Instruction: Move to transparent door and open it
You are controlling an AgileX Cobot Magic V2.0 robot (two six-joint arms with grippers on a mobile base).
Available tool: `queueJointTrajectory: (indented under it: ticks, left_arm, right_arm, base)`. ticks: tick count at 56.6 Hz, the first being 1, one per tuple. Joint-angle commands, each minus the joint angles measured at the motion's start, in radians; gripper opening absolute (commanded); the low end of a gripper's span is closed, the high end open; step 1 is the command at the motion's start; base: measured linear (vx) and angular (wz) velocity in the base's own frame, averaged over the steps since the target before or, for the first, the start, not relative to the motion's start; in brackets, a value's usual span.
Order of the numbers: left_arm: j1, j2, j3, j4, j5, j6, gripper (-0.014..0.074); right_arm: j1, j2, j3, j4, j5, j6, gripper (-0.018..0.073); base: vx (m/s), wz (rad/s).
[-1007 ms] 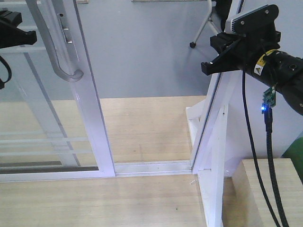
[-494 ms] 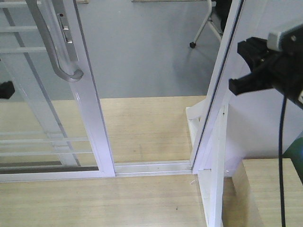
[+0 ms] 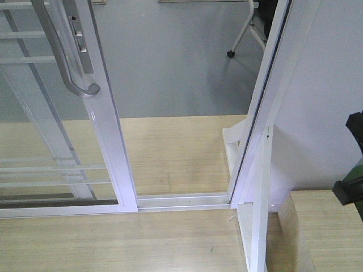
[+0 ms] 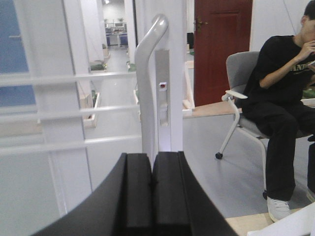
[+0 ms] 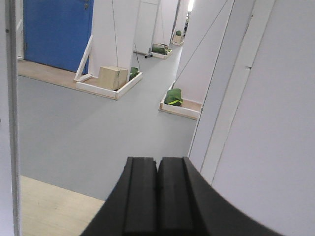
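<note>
The transparent door (image 3: 108,141) stands at the left of the exterior view, clear glass with thin white bars in a glossy white frame. Its grey curved handle (image 3: 63,56) and lock plate (image 3: 79,39) are near the top left. A wide gap lies between the door's edge and the white jamb post (image 3: 264,107). In the left wrist view my left gripper (image 4: 152,158) is shut and empty, pointing at the handle (image 4: 146,83) and lock plate (image 4: 164,98) a short way ahead. My right gripper (image 5: 157,162) is shut and empty, facing grey floor beside a white wall. Only a black part of the right arm (image 3: 353,190) shows at the right edge.
A floor track (image 3: 181,201) runs between door and jamb. A wooden block (image 3: 323,226) sits at the lower right. A person (image 4: 283,93) sits on a wheeled chair (image 4: 236,98) beyond the doorway. Farther off are a blue door (image 5: 54,29), a wooden box (image 5: 113,77) and a green bag (image 5: 173,97).
My right arm has moved to the right, almost leaving the exterior view. The left arm has gone out past the left edge. The door has not moved.
</note>
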Motion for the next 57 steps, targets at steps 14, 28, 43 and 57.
queueJointTrajectory:
  ticks: [14,28,43,57]
  left_arm:
    - [-0.006,-0.081,0.039,-0.015,0.0,-0.029,0.0]
    - [-0.006,-0.081,0.042,-0.015,-0.027,-0.074,0.0]
    - [-0.006,-0.081,0.042,-0.006,-0.016,-0.098,0.0]
    - [-0.006,-0.081,0.042,-0.008,0.003,-0.098,0.0]
  right_arm:
    - [-0.003,-0.065,0.044,0.001,-0.087,0.009,-0.0001]
    - [-0.003,-0.065,0.044,0.001,-0.088,0.009,-0.0001]
    - [-0.003,-0.065,0.044,0.001,-0.088,0.009,-0.0001]
    - [-0.003,-0.065,0.044,0.001,-0.088,0.009,-0.0001]
  base:
    - [0.0,0.0]
    - [0.0,0.0]
    - [0.0,0.0]
    - [0.0,0.0]
